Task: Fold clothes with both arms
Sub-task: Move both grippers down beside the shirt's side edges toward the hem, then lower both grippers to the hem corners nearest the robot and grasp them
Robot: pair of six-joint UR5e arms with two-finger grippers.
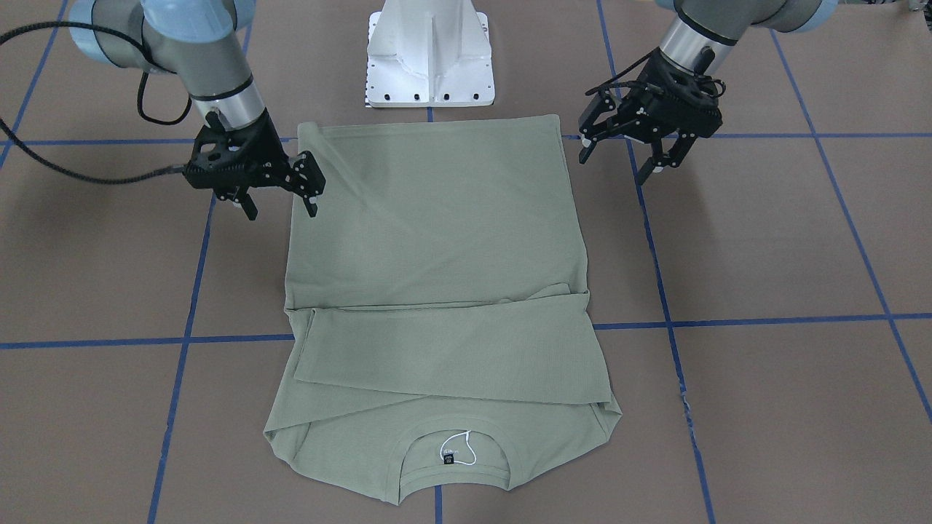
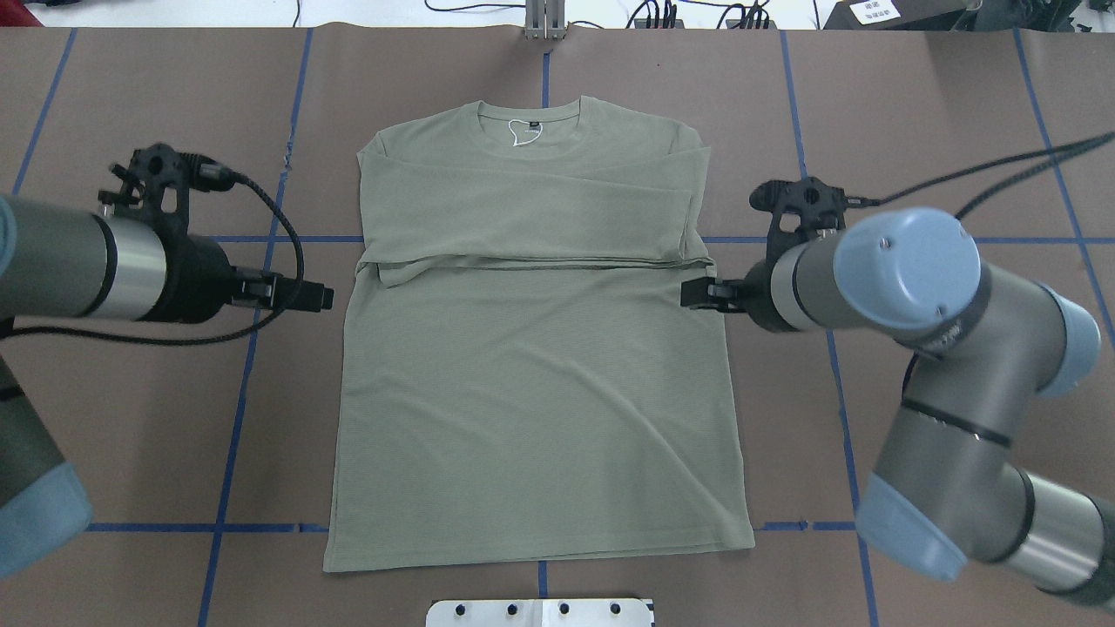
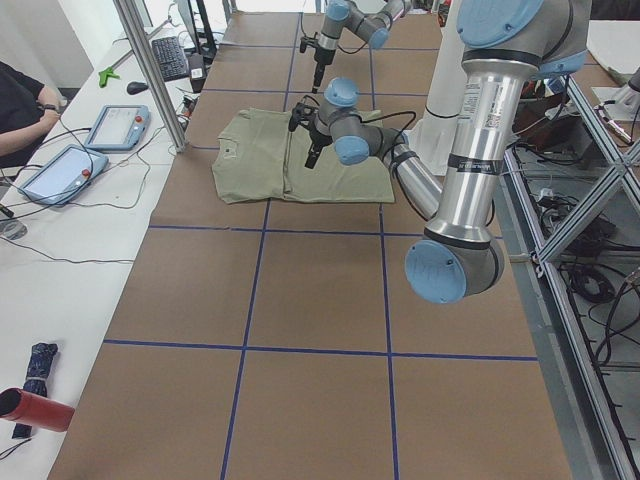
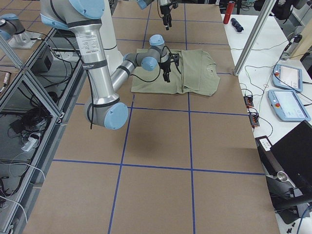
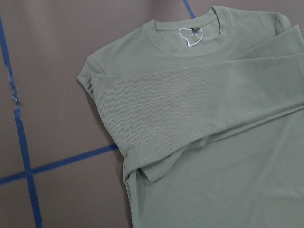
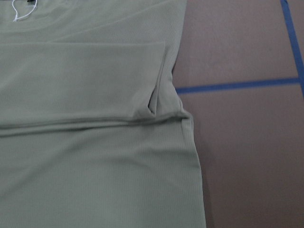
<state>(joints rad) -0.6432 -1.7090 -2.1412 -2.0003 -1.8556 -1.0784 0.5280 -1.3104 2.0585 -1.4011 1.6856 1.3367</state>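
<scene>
1. Finds the shirt (image 2: 531, 392) spread flat on the table (image 2: 915, 131), neck (image 2: 530, 109) away from the robot, hem (image 2: 540, 553) nearest its base.
2. Counts the sleeve step as done: shows both sleeves (image 2: 531, 218) folded across the chest in a band below the neck.
3. Shows the body at full length, so judges the hem-to-neck fold as not yet done; puts the task near its middle.
4. Places the left gripper (image 1: 622, 160) just off the shirt's edge on the robot's left, clear of the cloth, fingers spread wide and holding nothing.
5. Places the right gripper (image 1: 282, 211) at the opposite edge, fingers likewise apart and empty; probably hovers over the cloth rather than touching it, though cannot settle that from these angles.
6. Sets both, in the overhead view, level with the sleeve band's lower edge.
</scene>
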